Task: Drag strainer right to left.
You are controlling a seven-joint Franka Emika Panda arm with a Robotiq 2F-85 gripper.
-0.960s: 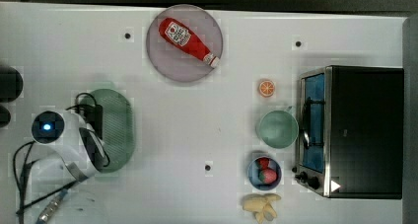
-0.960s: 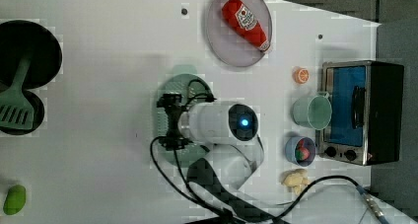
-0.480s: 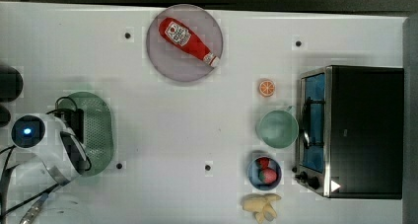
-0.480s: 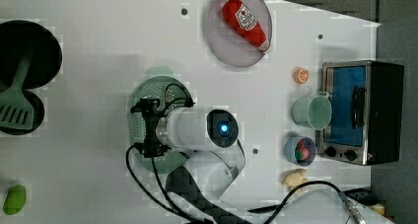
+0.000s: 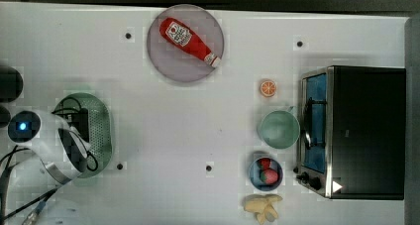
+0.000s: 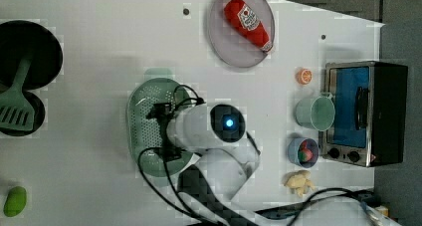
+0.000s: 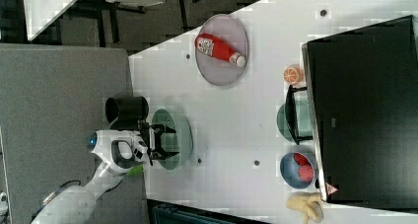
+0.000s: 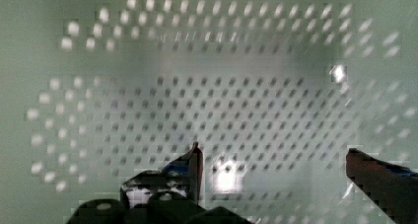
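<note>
The strainer (image 5: 101, 131), a pale mint-green oval basket with a dotted bottom, lies near the top view's left edge; it also appears in the left view (image 6: 139, 116) and the right view (image 7: 182, 130). My gripper (image 5: 79, 123) reaches down inside the strainer, and the white arm covers part of its rim. In the wrist view the perforated bottom (image 8: 222, 86) lies close under the camera. The gripper (image 8: 273, 155) is open there, its two dark fingertips spread wide with nothing between them. It is also seen in the left view (image 6: 159, 131) and the right view (image 7: 160, 142).
A grey plate (image 5: 163, 61) with a ketchup bottle (image 5: 190, 39) sits at the back. Toward the top view's right are a mint bowl (image 5: 279, 129), an orange (image 5: 268, 88), a blue fruit bowl (image 5: 265, 174), bananas (image 5: 262, 207) and a toaster oven (image 5: 366, 131). A black pan with a spatula (image 6: 25, 56) stands beside the strainer.
The strainer and the gripper inside it have slid toward the top view's left, most of it in the first half second. Everything else stays put.
</note>
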